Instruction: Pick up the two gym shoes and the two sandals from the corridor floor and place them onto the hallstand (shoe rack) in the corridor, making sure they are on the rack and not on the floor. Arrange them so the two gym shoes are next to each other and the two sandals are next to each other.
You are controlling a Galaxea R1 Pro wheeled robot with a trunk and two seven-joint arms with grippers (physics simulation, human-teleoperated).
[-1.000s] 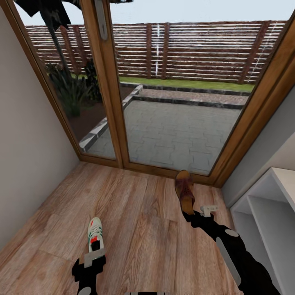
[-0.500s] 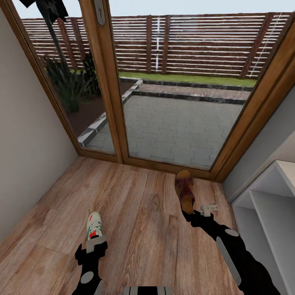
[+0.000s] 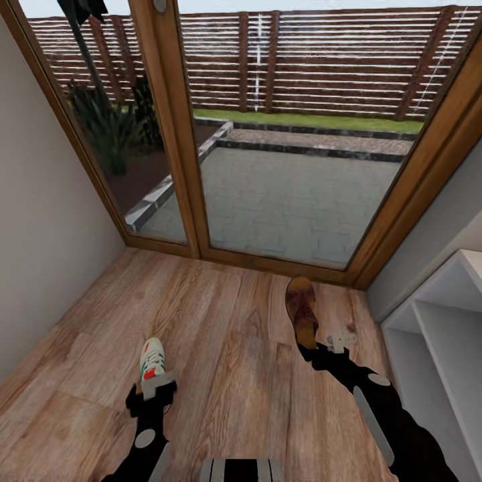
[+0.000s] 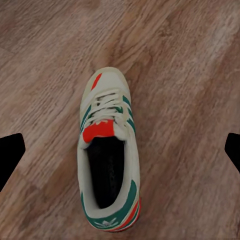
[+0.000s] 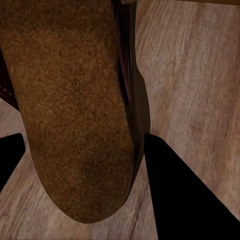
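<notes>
**Left arm over a shoe, right arm holding a sandal, nothing on the rack yet**

The task seems to be near its beginning. One gym shoe [image 3: 152, 355] is lying on the floor [image 3: 227, 348], one sandal is held up in the right gripper, and the part of the rack [image 3: 435, 335] that is visible at the right has no shoe on its shelves.

The left gripper [image 3: 156, 385] hovers just over the heel end of the gym shoe. In the left wrist view the shoe [image 4: 109, 160] lies between the two dark fingertips [image 4: 10, 155], well apart from both, so the jaws are spread wide and hold nothing.

The right gripper [image 3: 340, 341] holds the sandal at the heel. In the right wrist view the tan footbed [image 5: 70, 110] is very close, with one finger [image 5: 175, 195] just beside its edge and the other at the far side. The jaws stand around the sandal and hold it.

Count, as far as is visible: one gym shoe, one sandal, one rack, two grippers. The second gym shoe and second sandal must still be found. In my judgement all four placements and the pairing are still left to do.
</notes>
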